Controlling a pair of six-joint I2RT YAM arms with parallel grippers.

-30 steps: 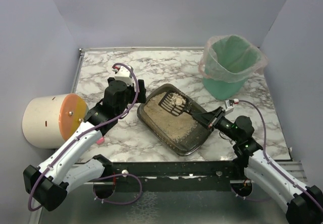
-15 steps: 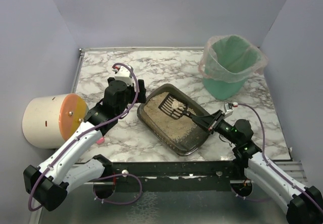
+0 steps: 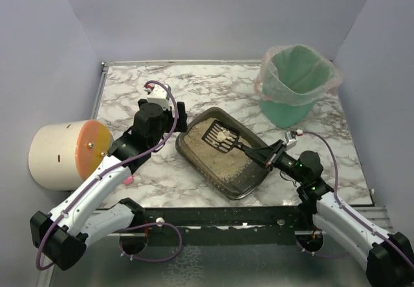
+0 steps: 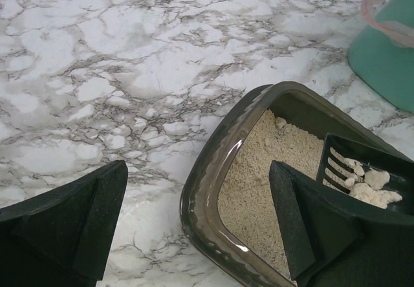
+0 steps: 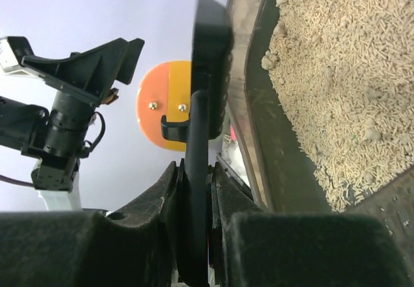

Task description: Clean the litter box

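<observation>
We see the shallow dark grey-brown plastic litter box (image 3: pixel 240 190) lying askew at the middle of the white marble table (image 3: pixel 123 86), with beige litter inside. The right gripper (image 3: pixel 273 155) is clenched on the handle of the black slotted plastic scoop (image 3: pixel 224 138), whose blade sits over the box's 11 o'clock end carrying pale clumps (image 4: pixel 370 185) (2 or 3, hard to count). The left gripper (image 4: pixel 197 174) is spread wide, 1 finger over marble and 1 over litter; it does not touch the rim. The green bag-lined bucket (image 3: pixel 294 90) stands at 1 o'clock from the box
</observation>
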